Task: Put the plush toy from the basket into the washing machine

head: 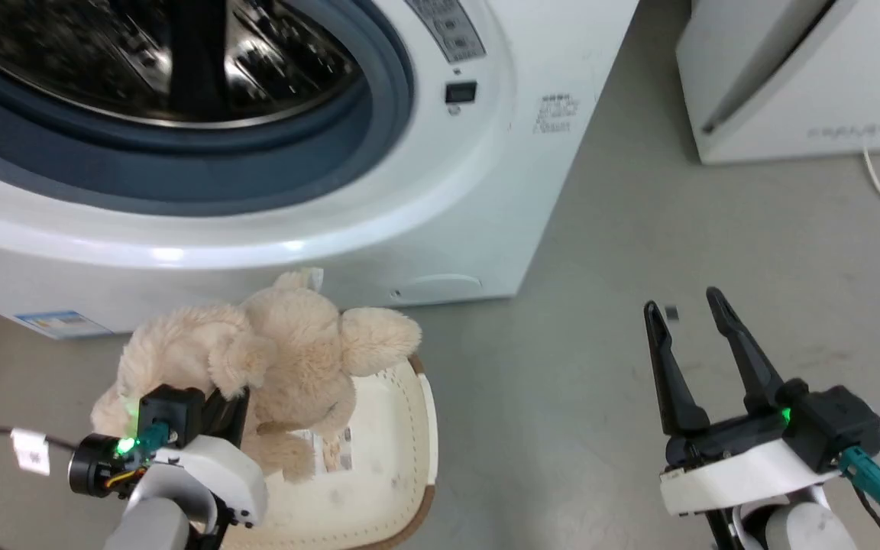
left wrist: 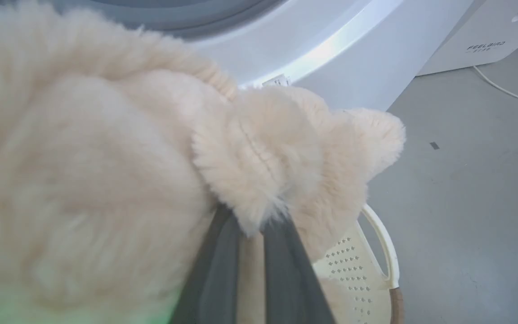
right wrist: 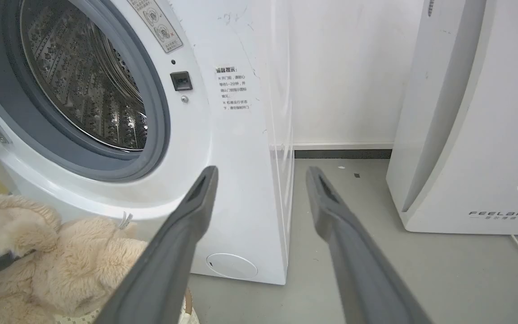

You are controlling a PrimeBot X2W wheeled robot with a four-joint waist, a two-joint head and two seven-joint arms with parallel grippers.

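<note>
Transfer step — toy not yet in the drum.
The left gripper [left wrist: 254, 220] pinches the plush toy [head: 279, 351] by its fur over the basket [head: 413, 428], just below the open mouth of the washing machine [head: 440, 206]; next it must rise and reach in. The right gripper [head: 683, 302], right of the machine, stands spread.

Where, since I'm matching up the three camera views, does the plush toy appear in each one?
Head view: the plush toy is lower left, over the basket.
Left wrist view: it spans left and centre, pinched by the left gripper.
Right wrist view: bottom-left corner.
Shared landmark: the washing machine, its white front right behind the toy.
</note>
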